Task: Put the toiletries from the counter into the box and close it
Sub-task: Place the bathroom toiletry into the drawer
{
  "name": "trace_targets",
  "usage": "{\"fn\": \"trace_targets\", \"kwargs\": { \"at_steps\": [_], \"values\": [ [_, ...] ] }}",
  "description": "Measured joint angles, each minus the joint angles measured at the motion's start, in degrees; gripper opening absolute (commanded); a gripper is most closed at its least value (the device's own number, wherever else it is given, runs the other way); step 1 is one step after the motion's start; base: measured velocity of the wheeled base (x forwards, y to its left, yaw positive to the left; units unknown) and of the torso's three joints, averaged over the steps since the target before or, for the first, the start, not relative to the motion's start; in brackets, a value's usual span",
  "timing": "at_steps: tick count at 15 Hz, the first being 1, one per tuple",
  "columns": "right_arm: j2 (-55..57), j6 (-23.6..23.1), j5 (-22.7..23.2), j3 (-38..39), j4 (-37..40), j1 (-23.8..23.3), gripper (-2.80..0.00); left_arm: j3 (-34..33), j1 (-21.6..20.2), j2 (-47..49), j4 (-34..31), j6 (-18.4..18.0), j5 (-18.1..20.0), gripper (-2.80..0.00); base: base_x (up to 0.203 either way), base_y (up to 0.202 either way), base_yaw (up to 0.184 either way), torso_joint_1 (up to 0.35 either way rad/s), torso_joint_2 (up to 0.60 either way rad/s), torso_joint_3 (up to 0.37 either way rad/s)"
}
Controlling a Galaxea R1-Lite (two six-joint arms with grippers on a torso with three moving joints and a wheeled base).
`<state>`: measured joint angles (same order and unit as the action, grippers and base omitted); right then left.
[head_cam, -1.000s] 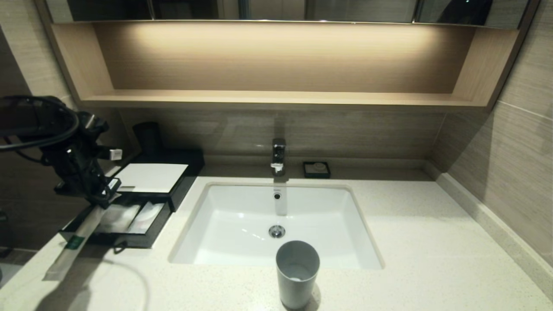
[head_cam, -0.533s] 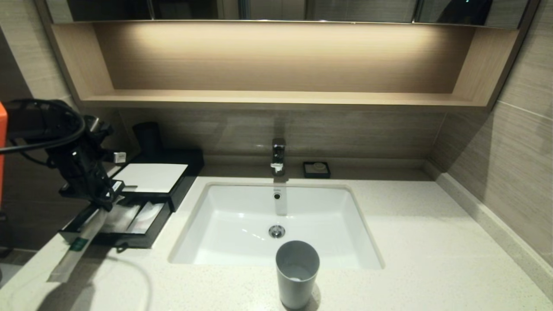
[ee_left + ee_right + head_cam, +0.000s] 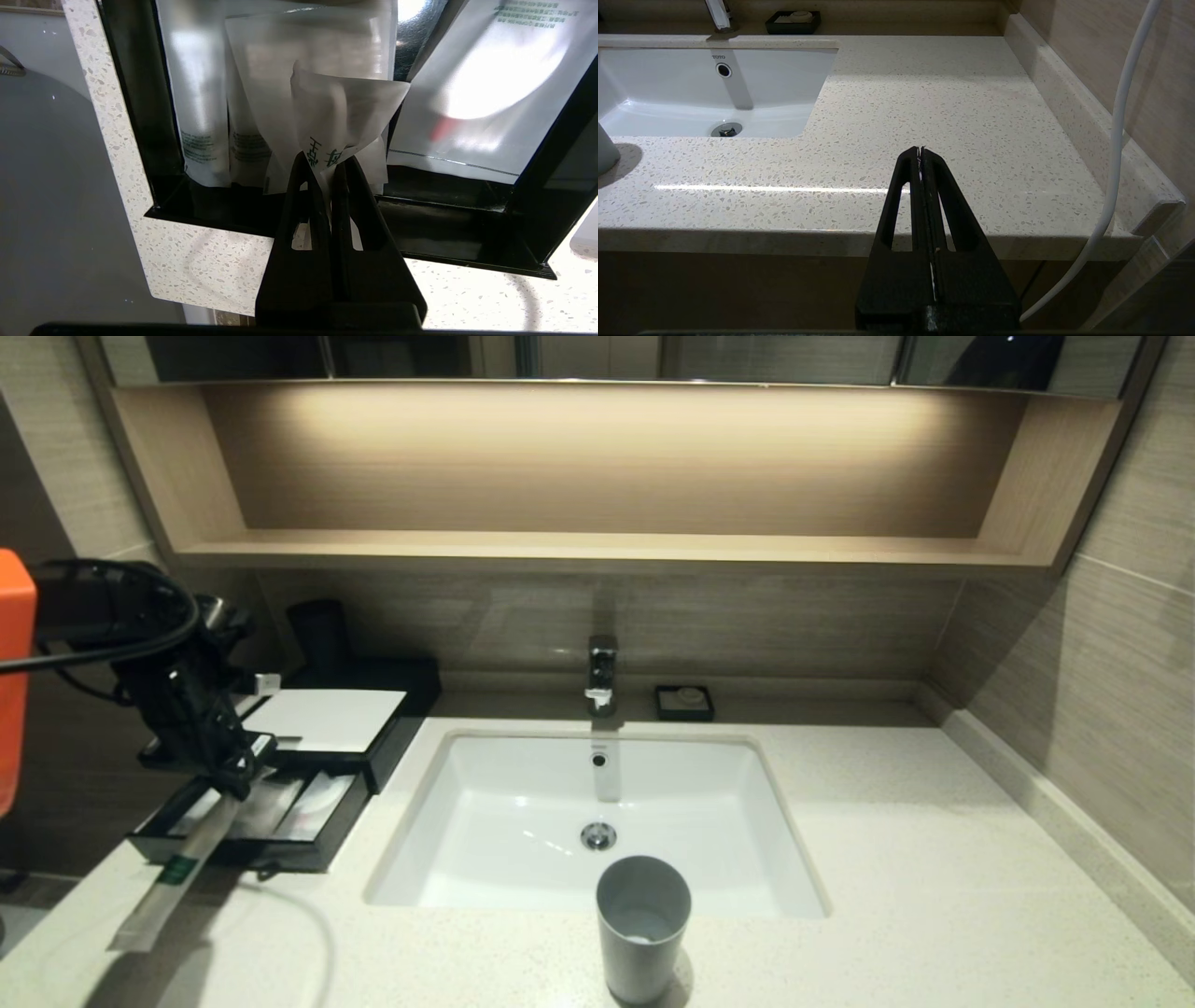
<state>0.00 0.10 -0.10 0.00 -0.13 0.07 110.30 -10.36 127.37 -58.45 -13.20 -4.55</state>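
My left gripper [image 3: 238,777] is shut on the top end of a long cream paper-wrapped stick [image 3: 187,859] with a green band. The stick slants down across the front wall of the black box's [image 3: 392,728] pulled-out drawer [image 3: 308,847], and its lower end reaches the counter [image 3: 934,859]. In the left wrist view the gripper [image 3: 327,161] pinches the crumpled wrapper [image 3: 345,107] above the drawer [image 3: 448,247], where white wrapped items [image 3: 198,116] and a translucent packet [image 3: 486,93] lie. My right gripper [image 3: 921,151] is shut and empty, off the counter's front right edge.
A grey cup [image 3: 642,929] stands at the counter's front, before the white sink [image 3: 523,821]. The tap [image 3: 602,672] and a small black soap dish [image 3: 684,702] are at the back. A dark cup [image 3: 320,633] stands behind the box. A thin cable [image 3: 308,915] loops over the counter.
My left gripper has moved a little right and down toward the open drawer, carrying the stick with it. The right arm has not moved.
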Motion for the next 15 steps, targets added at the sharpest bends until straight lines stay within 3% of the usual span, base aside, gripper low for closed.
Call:
{"fn": "trace_targets", "kwargs": {
  "at_steps": [15],
  "values": [
    [0.0,0.0,0.0,0.0,0.0,0.0,-2.8,0.0,0.37,2.08,0.94,0.12,-0.07,-2.8,0.0,0.0,0.0,0.0,0.0,0.0]
  ]
}}
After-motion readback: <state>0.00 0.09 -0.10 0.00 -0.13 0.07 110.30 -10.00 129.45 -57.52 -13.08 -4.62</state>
